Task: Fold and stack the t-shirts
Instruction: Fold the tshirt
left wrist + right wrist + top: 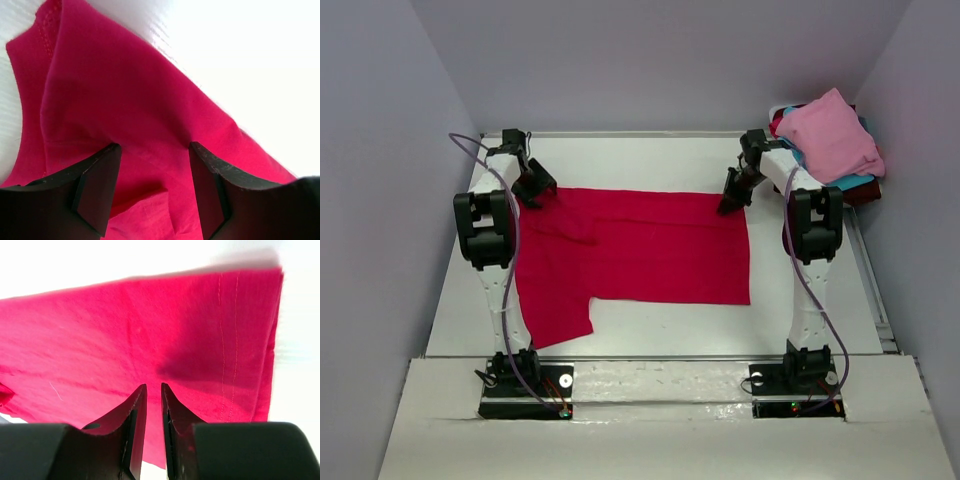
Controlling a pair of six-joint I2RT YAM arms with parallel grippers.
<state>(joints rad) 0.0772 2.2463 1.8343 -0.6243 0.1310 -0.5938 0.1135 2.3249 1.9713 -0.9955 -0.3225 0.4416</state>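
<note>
The red t-shirt (650,255) lies folded in half lengthwise on the table (670,330) between the 2 arms, 1 sleeve trailing toward the near left, probably laid out so another fold can start from its far edge. The left gripper (535,188) sits over the far-left corner, jaws wide apart above the cloth, holding nothing. The right gripper (732,198) is at the far-right corner, jaws nearly together; whether they pinch cloth I cannot tell. The pile of other t-shirts (830,140) sits far right, pink on top.
</note>
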